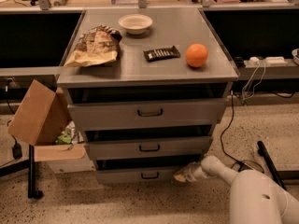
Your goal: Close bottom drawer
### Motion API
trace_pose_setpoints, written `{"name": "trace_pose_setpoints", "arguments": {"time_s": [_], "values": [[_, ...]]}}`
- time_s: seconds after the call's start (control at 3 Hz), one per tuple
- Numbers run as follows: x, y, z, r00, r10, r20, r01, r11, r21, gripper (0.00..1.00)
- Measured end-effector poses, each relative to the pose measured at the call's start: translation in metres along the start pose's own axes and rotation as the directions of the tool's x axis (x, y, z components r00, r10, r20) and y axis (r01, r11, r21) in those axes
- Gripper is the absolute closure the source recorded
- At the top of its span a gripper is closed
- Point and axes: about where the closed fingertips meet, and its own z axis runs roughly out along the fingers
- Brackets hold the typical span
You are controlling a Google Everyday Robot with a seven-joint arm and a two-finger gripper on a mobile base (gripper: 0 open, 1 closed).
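The grey cabinet (149,73) has three drawers. The bottom drawer (135,175), the shortest front with a small dark bar handle (150,175), sits at the lowest tier with a dark gap above it. My gripper (182,175) is low at the right end of that drawer front, touching or nearly touching its right corner. My white arm (254,192) reaches in from the lower right.
The middle drawer (148,147) and the top drawer (149,112) are above. On top lie a chip bag (96,45), a white bowl (135,23), a dark snack bar (161,53) and an orange (196,55). A cardboard box (39,113) stands left. Cables (233,120) hang right.
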Motion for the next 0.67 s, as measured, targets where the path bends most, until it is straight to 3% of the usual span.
{"name": "trace_pose_setpoints", "arguments": {"time_s": [0.67], "values": [[-0.0029, -0.0021, 0.0003, 1.000, -0.004, 0.007, 0.004, 1.0000, 0.001, 1.00]]}}
